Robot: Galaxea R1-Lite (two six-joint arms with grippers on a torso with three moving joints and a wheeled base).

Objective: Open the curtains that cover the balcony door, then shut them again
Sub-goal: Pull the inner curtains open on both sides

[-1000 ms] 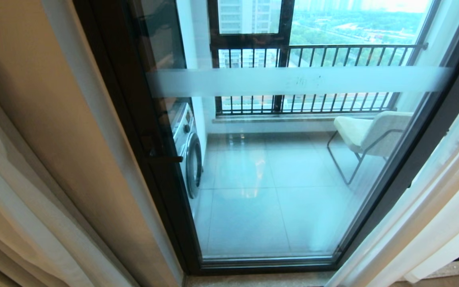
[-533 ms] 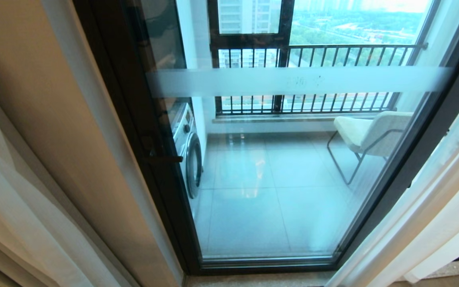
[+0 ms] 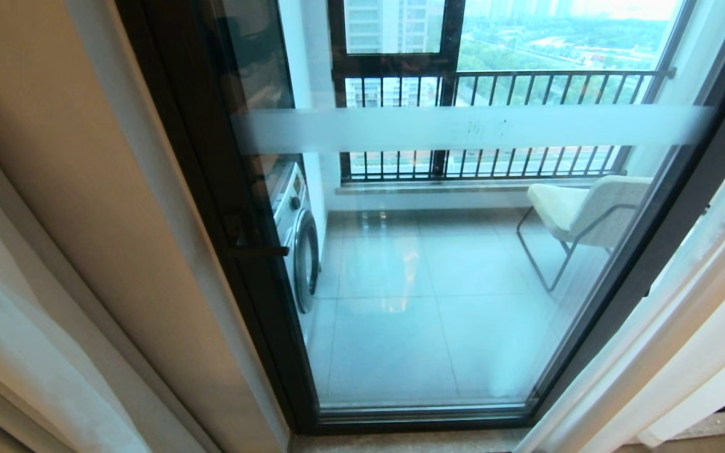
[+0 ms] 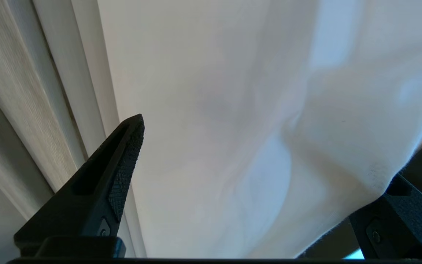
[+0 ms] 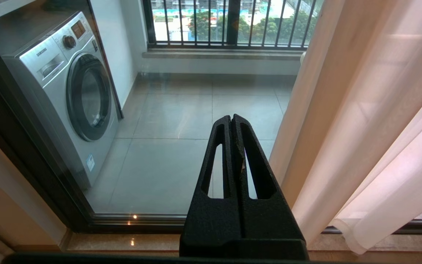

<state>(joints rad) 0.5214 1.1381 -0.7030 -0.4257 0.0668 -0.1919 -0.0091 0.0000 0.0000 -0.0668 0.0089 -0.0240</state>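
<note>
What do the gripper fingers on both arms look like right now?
Both are matte black plastic. The left gripper has tapered wedge fingers with cross-hatched textured pads and small screws. The right gripper has pointed fingers with long slot cutouts. No cables visible.

High-rise flat: washing machine [image 3: 296, 236] and chair [image 3: 579, 214] on tiled balcony behind the balcony door [image 3: 463, 264], curtains [image 3: 683, 327] beside it.

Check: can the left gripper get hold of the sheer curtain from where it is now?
Probably yes. The left gripper is open, and the sheer curtain hangs right between its fingers, draped over one of them, with nothing else in between.
</note>
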